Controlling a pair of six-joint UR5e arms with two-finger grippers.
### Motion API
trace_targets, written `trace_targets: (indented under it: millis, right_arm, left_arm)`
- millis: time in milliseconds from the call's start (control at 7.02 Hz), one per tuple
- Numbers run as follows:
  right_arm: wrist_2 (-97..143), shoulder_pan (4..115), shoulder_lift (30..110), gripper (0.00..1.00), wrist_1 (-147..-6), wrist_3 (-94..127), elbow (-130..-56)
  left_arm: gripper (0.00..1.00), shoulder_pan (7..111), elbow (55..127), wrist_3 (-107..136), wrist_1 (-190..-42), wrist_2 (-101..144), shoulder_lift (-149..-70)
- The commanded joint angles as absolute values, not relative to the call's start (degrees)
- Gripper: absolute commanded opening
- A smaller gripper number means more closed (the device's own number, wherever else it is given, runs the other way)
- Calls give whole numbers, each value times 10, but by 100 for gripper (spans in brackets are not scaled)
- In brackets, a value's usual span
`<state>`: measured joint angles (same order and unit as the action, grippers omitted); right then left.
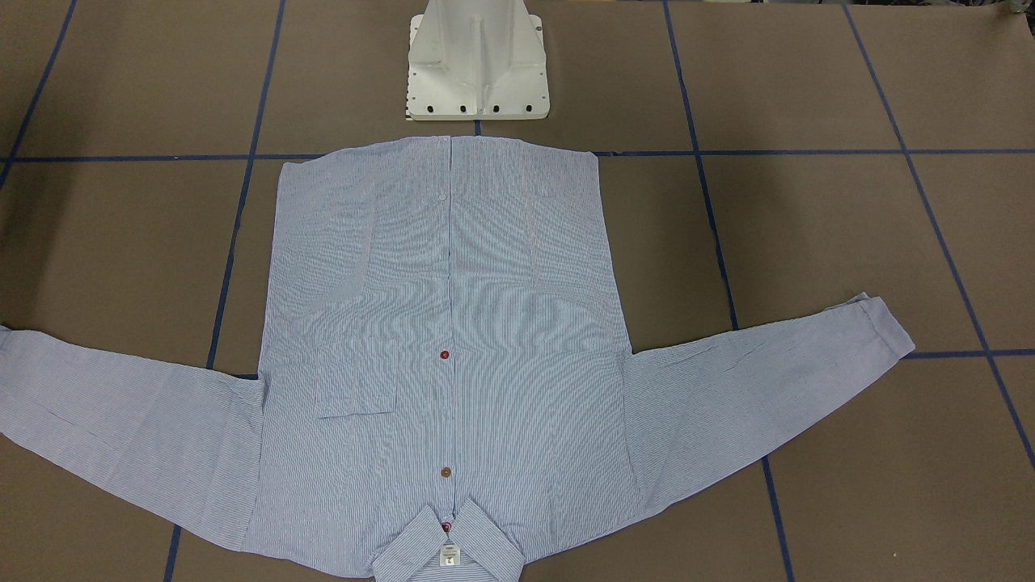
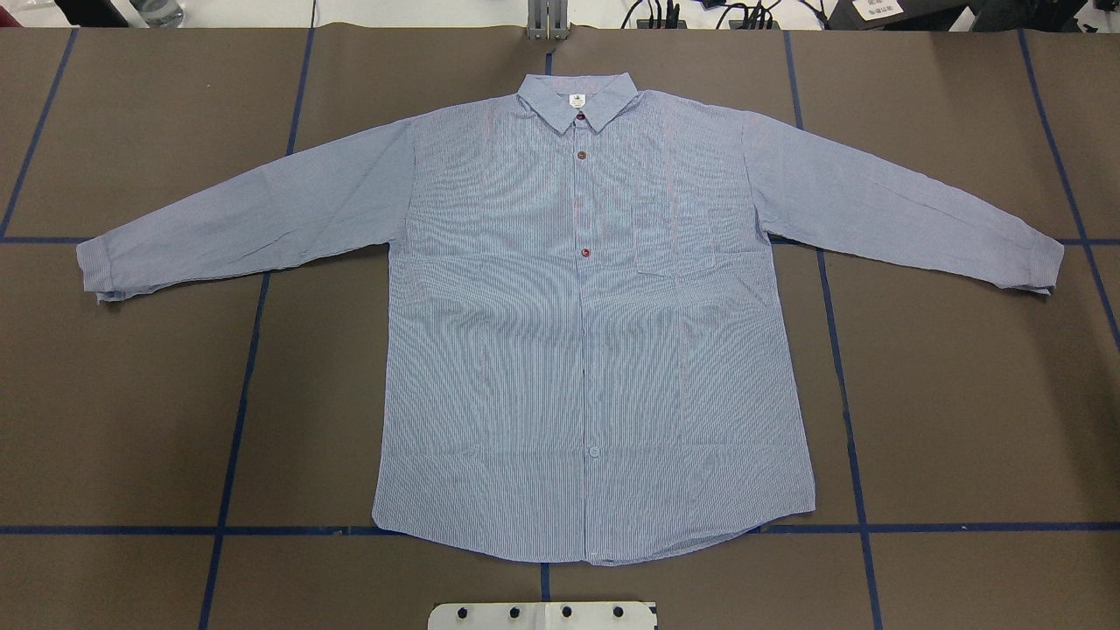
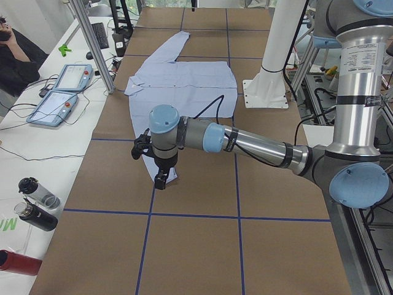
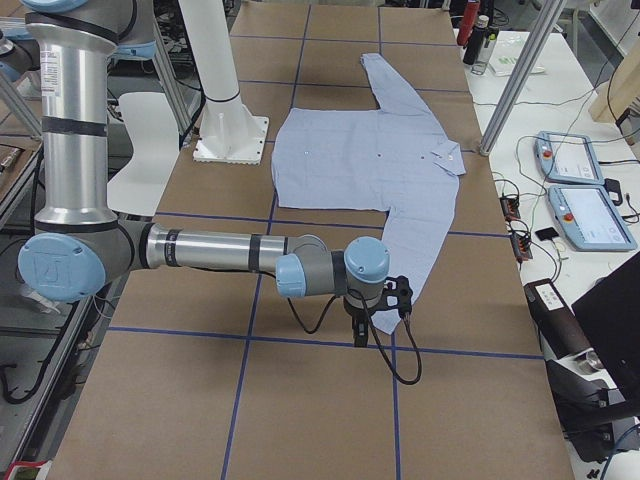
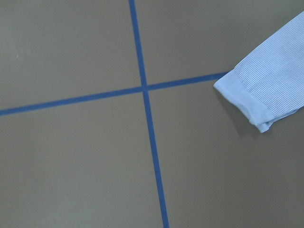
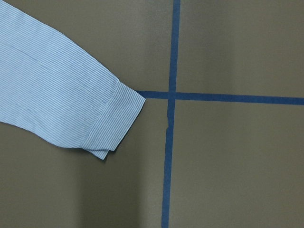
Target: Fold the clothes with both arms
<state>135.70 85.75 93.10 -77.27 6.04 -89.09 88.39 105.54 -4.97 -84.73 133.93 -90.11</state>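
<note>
Sleeves (image 2: 262,206) of the light blue-and-white striped shirt (image 2: 595,350) run inward from left pincer (image 3: 161,179) and right pincer (image 4: 360,334); clench state: cannot tell.

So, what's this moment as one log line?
shirt flat, unfolded, sleeves spread | left arm by one cuff | right arm by other cuff | grip state: open or closed, cannot tell

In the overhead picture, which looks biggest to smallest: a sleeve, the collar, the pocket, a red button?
Largest: the sleeve.
Next: the pocket and the collar, about alike.
Smallest: the red button.
</note>
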Motion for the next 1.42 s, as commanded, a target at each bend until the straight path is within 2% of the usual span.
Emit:
trace_targets:
  millis: [0,285,427,854,1282]
  right_arm:
    - [1378,845,926,100,-662,114,-820]
    - [1373,804,907,100,-573,178,-775]
    - [1367,777,884,100,-571,181,-760]
    - [1324,720,873,100,-510,332,-752]
    - [1304,707,875,97,-487,344,-735]
  left_arm:
    - [99,879,1053,-49,-848,1341,-914]
    - [99,879,1058,-50,-851,1343,-920]
    - [99,879,1058,-50,-852,1344,-925]
    - [99,879,1051,-50,-850,1344,-930]
    - [99,879,1052,-51,-851,1344,-929]
